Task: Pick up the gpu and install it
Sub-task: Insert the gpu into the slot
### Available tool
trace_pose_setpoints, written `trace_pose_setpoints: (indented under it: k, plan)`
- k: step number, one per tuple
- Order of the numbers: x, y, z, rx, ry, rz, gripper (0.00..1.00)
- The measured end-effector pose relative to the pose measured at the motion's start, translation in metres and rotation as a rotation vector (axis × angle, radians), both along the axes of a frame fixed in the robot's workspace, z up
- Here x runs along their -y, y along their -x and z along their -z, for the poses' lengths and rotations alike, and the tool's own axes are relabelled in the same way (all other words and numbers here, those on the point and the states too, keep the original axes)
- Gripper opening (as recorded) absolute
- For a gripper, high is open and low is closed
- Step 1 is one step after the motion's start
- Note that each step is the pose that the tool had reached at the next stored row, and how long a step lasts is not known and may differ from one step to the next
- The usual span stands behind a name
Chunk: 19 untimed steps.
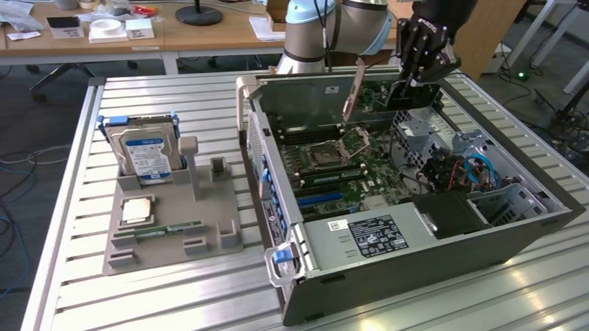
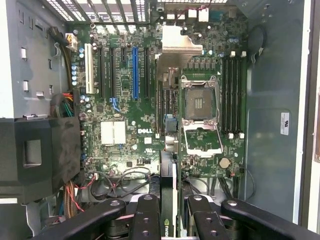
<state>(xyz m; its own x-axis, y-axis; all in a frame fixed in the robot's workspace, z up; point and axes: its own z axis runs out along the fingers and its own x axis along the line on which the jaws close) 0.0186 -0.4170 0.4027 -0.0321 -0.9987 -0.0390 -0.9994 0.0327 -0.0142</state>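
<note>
The gpu (image 2: pixel 170 186) is a thin dark card seen edge-on between my fingers (image 2: pixel 148 210), with a green logo near the grip. My gripper (image 2: pixel 172 212) is shut on the gpu. In the exterior view the gripper (image 1: pixel 416 77) hangs over the far end of the open computer case (image 1: pixel 405 255), and the dark gpu (image 1: pixel 405 96) points down from it toward the motherboard (image 1: pixel 345 169). The wrist view looks straight down at the motherboard (image 2: pixel 125 132); a blue expansion slot (image 2: pixel 134 72) lies further along the board, apart from the card's edge.
An open processor socket (image 2: pixel 200 107) and memory slots (image 2: pixel 232 95) sit beside the card's line. A grey power supply (image 1: pixel 446 214) and cable bundles fill the case's near end. On the exterior view's left, a grey holder (image 1: pixel 170 238) carries a hard drive (image 1: pixel 147 155), a processor (image 1: pixel 138 209) and a memory stick (image 1: pixel 170 229).
</note>
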Motion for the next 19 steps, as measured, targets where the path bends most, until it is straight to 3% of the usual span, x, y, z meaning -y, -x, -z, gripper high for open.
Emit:
trace_pose_setpoints:
  k: [14, 19]
  plan:
    - [-0.0001, 0.000, 0.0202, 0.0000, 0.0010, 0.000, 0.26]
    - [0.0000, 0.000, 0.0211, -0.0001, 0.0013, 0.000, 0.26]
